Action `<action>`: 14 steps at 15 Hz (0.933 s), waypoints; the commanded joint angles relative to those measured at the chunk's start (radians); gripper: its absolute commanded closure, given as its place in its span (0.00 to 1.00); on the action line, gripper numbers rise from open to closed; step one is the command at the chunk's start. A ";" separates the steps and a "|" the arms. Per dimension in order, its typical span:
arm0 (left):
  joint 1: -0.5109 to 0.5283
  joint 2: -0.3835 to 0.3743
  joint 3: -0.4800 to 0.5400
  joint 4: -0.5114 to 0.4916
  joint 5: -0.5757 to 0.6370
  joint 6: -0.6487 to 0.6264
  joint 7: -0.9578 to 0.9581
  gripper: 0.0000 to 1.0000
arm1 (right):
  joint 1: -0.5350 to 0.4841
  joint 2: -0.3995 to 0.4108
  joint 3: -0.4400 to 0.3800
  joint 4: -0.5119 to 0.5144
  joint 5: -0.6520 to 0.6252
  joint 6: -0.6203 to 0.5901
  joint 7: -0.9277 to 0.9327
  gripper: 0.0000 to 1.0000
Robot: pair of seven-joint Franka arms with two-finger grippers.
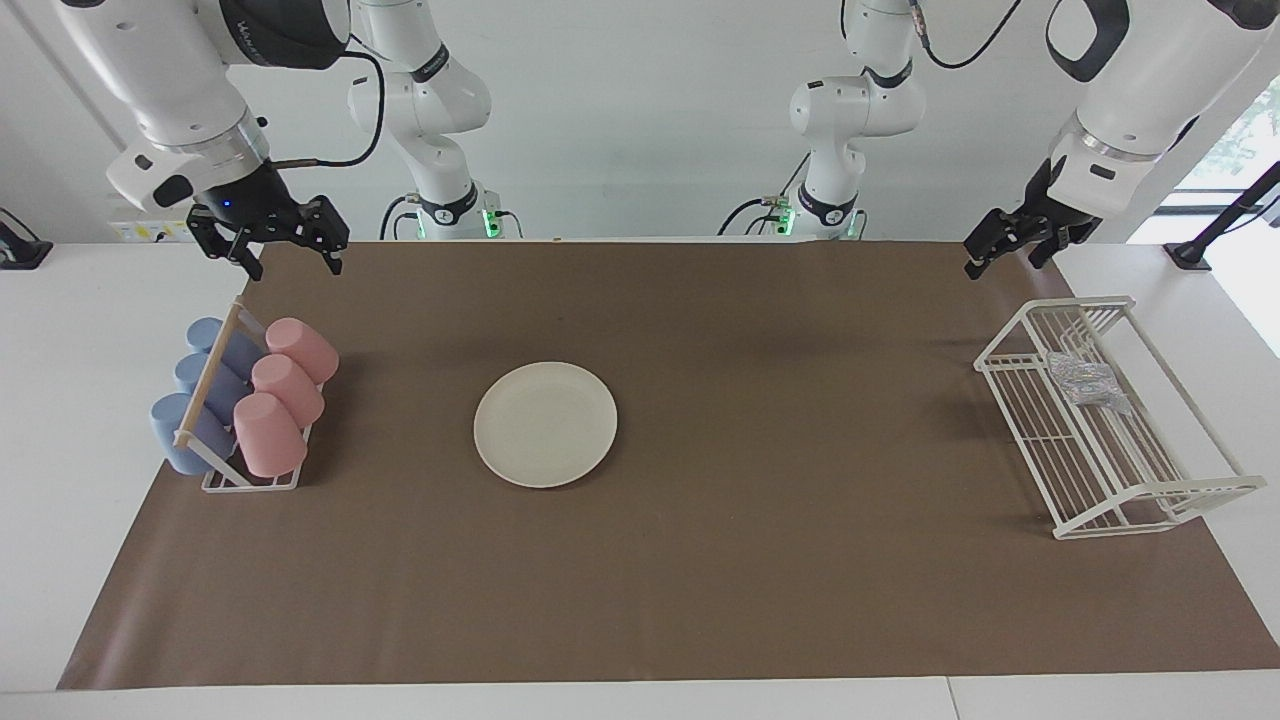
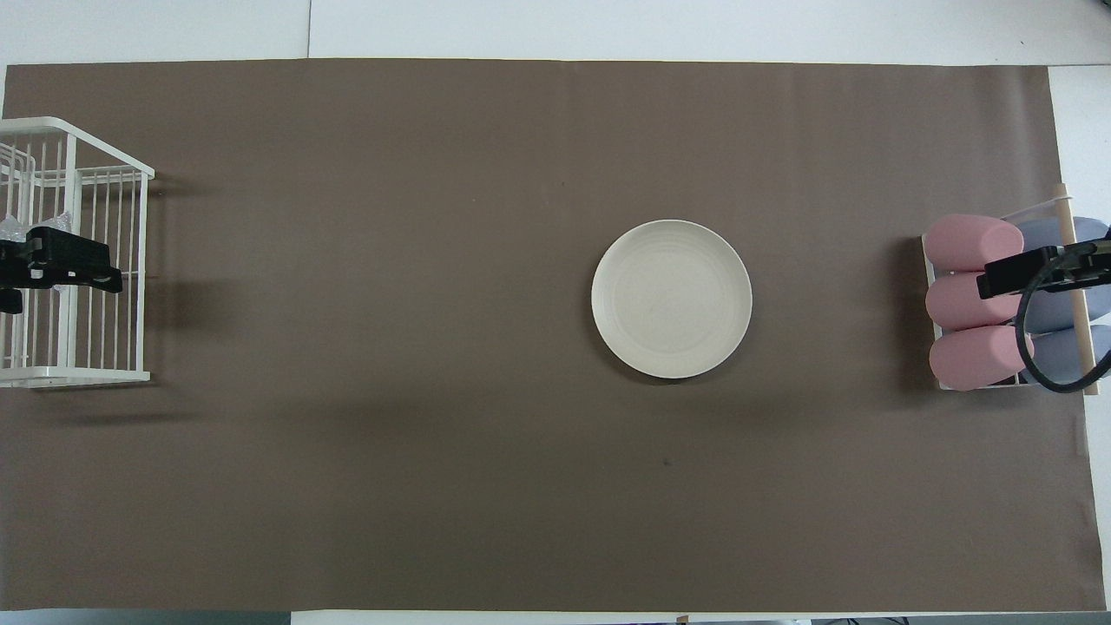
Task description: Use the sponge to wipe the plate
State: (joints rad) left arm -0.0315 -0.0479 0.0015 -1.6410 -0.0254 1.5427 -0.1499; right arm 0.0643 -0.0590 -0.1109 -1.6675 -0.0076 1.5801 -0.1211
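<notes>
The cream-white plate point(image 1: 545, 424) point(image 2: 672, 299) lies flat on the brown mat, near the middle of the table, with nothing on it. The silvery mesh sponge point(image 1: 1085, 382) sits inside the white wire rack point(image 1: 1075, 305) point(image 2: 78, 376) at the left arm's end. My left gripper point(image 1: 1003, 258) point(image 2: 87, 265) hangs open in the air over that rack, apart from the sponge, and covers most of the sponge in the overhead view. Over the cup holder at the right arm's end, my right gripper point(image 1: 292, 262) point(image 2: 1011, 276) hangs open and holds nothing.
A wire holder at the right arm's end carries three pink cups point(image 1: 285, 390) point(image 2: 972, 304) and three blue cups point(image 1: 200, 390) point(image 2: 1055, 304), all lying on their sides. The brown mat point(image 1: 760, 560) covers most of the white table.
</notes>
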 commanded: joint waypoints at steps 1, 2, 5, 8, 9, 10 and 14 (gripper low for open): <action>0.010 -0.024 -0.003 -0.026 -0.011 0.022 0.009 0.00 | 0.002 -0.001 0.004 0.006 -0.003 -0.003 0.012 0.00; 0.010 -0.024 -0.003 -0.026 -0.011 0.020 0.009 0.00 | 0.002 -0.001 0.004 0.006 -0.003 0.001 0.012 0.00; 0.010 -0.026 0.000 -0.026 -0.013 0.020 -0.036 0.00 | 0.014 -0.001 0.002 0.006 -0.002 -0.006 0.014 0.00; 0.001 -0.024 0.000 -0.028 -0.013 0.025 -0.059 0.00 | 0.017 -0.005 0.002 -0.008 -0.005 0.008 0.041 0.00; -0.004 -0.026 -0.003 -0.034 -0.005 0.048 -0.107 0.00 | 0.020 -0.007 0.002 -0.012 -0.005 0.008 0.078 0.00; -0.005 -0.023 -0.006 -0.040 0.010 0.066 -0.163 0.00 | 0.034 -0.010 0.002 -0.017 -0.005 0.005 0.136 0.00; -0.085 0.033 -0.014 -0.095 0.309 0.112 -0.183 0.00 | 0.081 -0.009 0.004 -0.015 -0.006 0.011 0.319 0.00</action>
State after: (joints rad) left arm -0.0722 -0.0358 -0.0155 -1.6840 0.1738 1.5999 -0.2985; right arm 0.1253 -0.0589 -0.1100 -1.6713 -0.0076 1.5801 0.1202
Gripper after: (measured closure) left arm 0.000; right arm 0.000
